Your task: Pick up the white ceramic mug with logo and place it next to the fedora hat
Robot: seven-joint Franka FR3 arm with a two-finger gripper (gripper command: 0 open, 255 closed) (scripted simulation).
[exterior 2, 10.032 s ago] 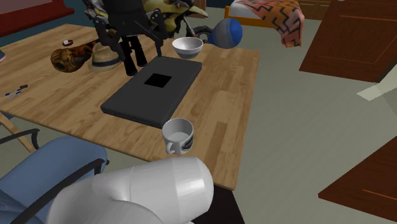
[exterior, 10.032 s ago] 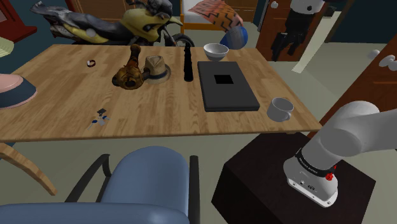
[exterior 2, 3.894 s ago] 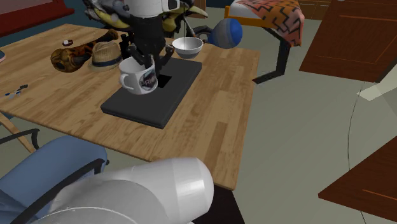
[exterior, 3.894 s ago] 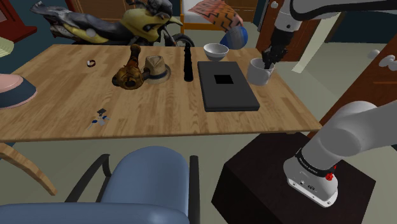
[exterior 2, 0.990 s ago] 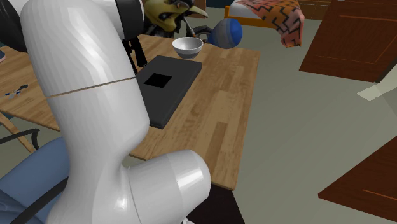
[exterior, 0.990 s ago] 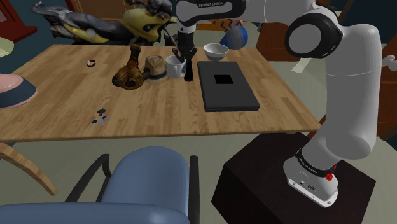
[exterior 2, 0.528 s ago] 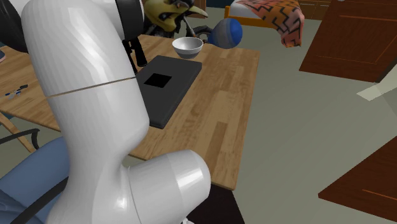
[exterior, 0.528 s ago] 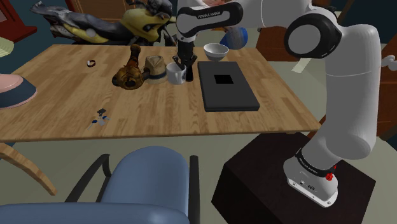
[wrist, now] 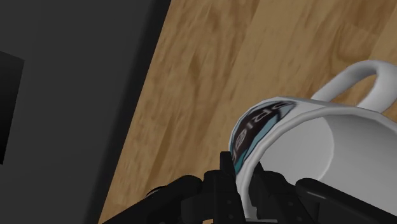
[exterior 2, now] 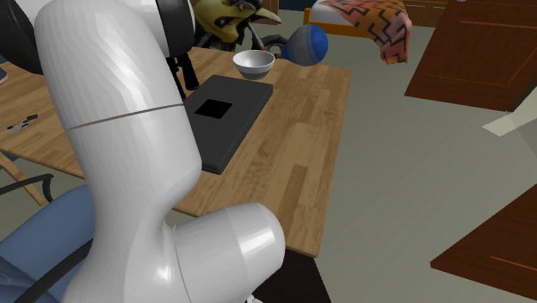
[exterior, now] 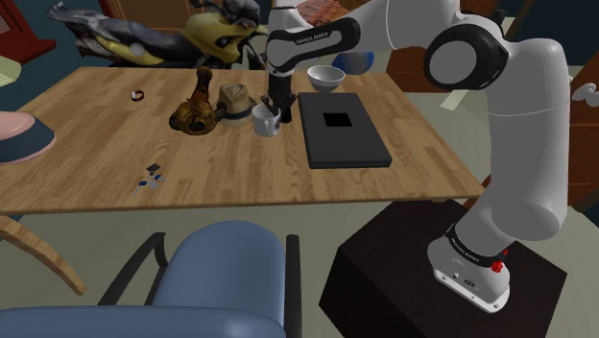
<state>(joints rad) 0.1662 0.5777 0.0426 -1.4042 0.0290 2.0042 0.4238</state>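
Observation:
The white mug (exterior: 266,121) with a dark round logo hangs low over the wooden table (exterior: 115,144), just to the shoulder view's right of the tan fedora hat (exterior: 235,103). My black gripper (exterior: 278,104) comes down from above and is shut on the mug's rim. In the wrist view the mug (wrist: 318,143) lies tilted with its logo and handle showing, and my gripper (wrist: 245,177) clasps its wall, one finger inside and one outside. I cannot tell whether the mug's base touches the wood. In the second exterior view my own arm (exterior 2: 120,129) hides the mug and the hat.
A brown figure (exterior: 196,111) lies left of the hat. A flat black slab (exterior: 342,129) lies right of the mug, with a white bowl (exterior: 325,77) behind it. Small bits (exterior: 151,176) sit near the table's front. A blue chair (exterior: 221,278) stands before the table.
My gripper has come down a little with the mug, from about the hat's height to just over the table beside the hat. The grip has stayed shut.

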